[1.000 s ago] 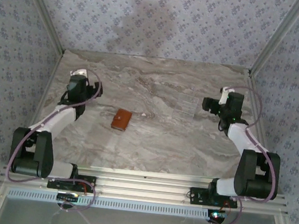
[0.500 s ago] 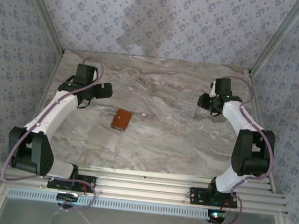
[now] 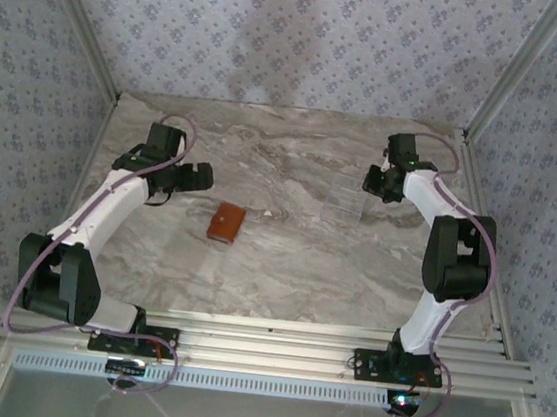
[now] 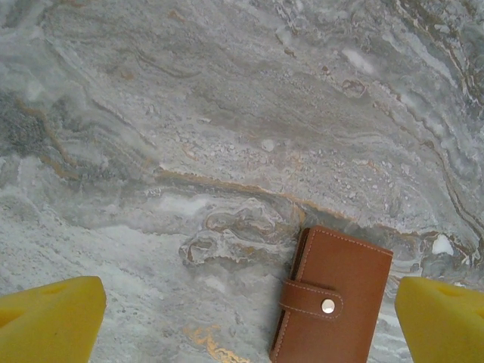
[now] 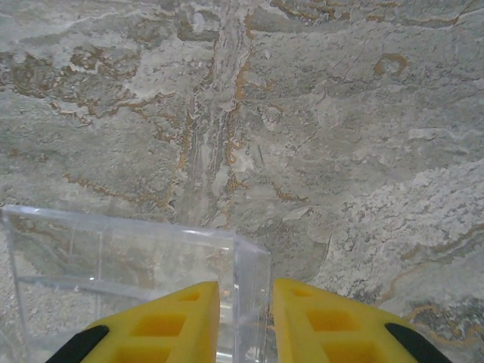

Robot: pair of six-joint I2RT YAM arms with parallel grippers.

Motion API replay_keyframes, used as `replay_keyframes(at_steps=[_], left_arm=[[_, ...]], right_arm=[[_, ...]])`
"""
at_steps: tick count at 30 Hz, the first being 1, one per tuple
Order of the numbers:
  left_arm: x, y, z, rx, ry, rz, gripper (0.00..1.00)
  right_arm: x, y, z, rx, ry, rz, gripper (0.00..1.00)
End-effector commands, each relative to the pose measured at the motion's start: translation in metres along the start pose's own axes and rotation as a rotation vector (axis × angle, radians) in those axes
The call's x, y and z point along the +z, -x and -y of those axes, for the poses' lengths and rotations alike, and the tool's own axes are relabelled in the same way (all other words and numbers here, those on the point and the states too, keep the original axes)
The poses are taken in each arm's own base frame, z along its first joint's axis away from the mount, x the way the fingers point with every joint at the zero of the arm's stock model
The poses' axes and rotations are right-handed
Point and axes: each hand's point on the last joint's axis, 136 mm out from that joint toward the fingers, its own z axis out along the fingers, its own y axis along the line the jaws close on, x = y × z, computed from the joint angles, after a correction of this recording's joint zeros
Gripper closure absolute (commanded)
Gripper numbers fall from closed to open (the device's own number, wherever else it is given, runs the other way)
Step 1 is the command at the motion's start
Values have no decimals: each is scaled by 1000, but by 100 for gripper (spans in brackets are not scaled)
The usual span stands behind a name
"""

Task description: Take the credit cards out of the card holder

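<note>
The card holder lies shut on the marble table, a tan-brown leather wallet with its strap snapped. In the left wrist view the card holder sits low and right of centre. The credit cards are hidden inside it. My left gripper hovers just up and left of the holder, and my left gripper is wide open, with nothing between its yellow fingers. My right gripper is far off at the right; in its wrist view my right gripper is open by a narrow gap above a clear box's corner.
A clear plastic box stands right of centre on the table; its corner wall lines up with the gap of the right fingers. Patterned walls and metal posts enclose the table on three sides.
The left arm reached out and its gripper swung right toward the card holder. The right arm stretched away and left, bringing its gripper over the clear box. The holder has not moved.
</note>
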Motion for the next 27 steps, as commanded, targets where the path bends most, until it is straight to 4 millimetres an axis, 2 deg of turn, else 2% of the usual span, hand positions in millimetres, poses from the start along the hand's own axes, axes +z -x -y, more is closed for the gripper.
replay_keyframes(at_steps=[1, 16, 22, 27], left_arm=[[0, -6, 5, -13, -26, -21, 2], [5, -12, 7, -8, -31, -47, 1], [7, -14, 9, -4, -30, -56, 1], [8, -15, 9, -2, -23, -60, 1]], right_arm=[[5, 4, 1, 13, -22, -14, 75], [23, -1, 0, 13, -21, -46, 84], [20, 0, -2, 8, -34, -39, 90], [12, 3, -13, -17, -48, -23, 94]])
